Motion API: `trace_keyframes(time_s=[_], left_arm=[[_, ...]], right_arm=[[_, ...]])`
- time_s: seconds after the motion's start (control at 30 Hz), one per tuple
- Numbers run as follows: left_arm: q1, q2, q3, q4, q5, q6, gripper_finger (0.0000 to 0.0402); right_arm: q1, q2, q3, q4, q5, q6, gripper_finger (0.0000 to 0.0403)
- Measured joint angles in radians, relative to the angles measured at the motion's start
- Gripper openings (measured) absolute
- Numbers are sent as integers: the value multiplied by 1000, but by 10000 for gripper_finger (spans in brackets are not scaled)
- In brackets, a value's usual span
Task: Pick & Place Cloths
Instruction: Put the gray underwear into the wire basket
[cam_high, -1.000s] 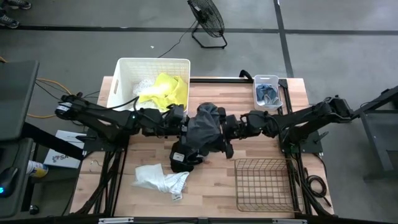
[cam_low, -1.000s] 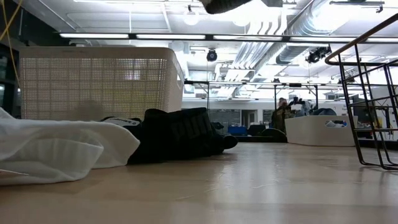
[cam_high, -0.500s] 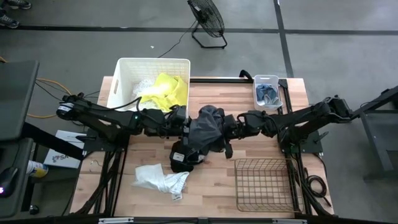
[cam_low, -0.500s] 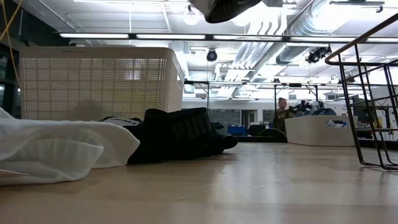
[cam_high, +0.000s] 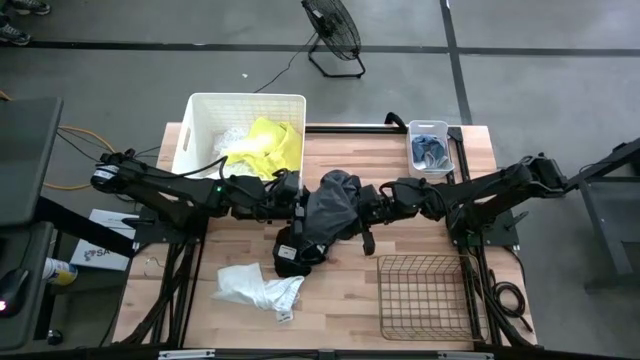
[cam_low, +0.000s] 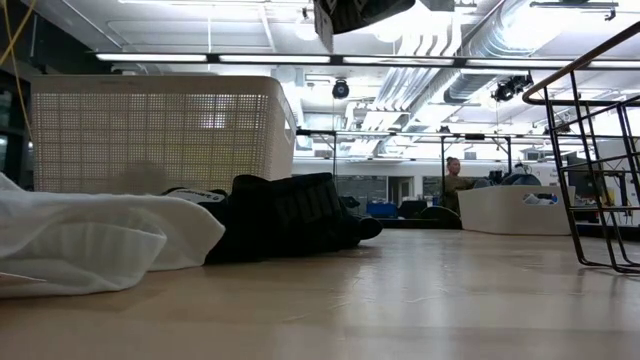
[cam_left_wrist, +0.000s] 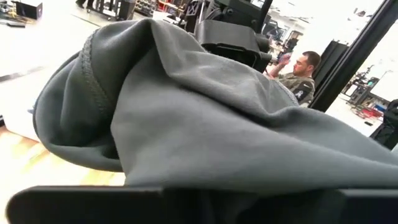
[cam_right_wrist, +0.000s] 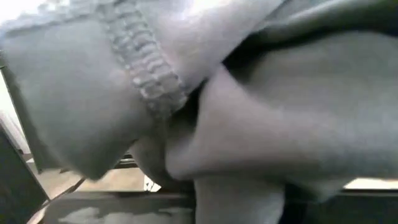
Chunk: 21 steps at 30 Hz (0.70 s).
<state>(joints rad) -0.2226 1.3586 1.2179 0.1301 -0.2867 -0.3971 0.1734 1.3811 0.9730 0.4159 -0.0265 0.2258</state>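
High view count: two arms, one white tub (cam_high: 200, 110) upper left holding one neon yellow cloth (cam_high: 270, 142), one wire basket (cam_high: 420, 295) lower right, one white cloth (cam_high: 255, 287) lower centre, one black cloth (cam_high: 292, 255) on the desk (cam_high: 340, 300). One dark grey garment (cam_high: 328, 205) hangs at centre frame, its long axis slanting toward lower left. Right hand (cam_high: 368, 205) is pressed together on it. Left hand (cam_high: 296, 203) touches it; its fingers show in front of the fabric, grip undeterminable.

table (cam_high: 400, 240) | on it: white tub (cam_high: 200, 115); wire basket (cam_high: 420, 295); white cloth (cam_high: 250, 287); black cloth (cam_high: 292, 255)
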Motion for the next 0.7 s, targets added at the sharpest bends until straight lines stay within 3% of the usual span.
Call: trace_keyframes(time_s=[0.17, 0.5, 0.7], left_arm=[[0, 0, 0, -11, -4, 0, 137], [0, -29, 0, -36, 92, -1, 327], [0, -109, 0, -140, 87, -1, 366]], right_arm=[[0, -18, 0, -28, 0, 12, 17], [2, -58, 0, -115, 24, 43, 17], [3, -100, 0, -193, 70, 43, 17]])
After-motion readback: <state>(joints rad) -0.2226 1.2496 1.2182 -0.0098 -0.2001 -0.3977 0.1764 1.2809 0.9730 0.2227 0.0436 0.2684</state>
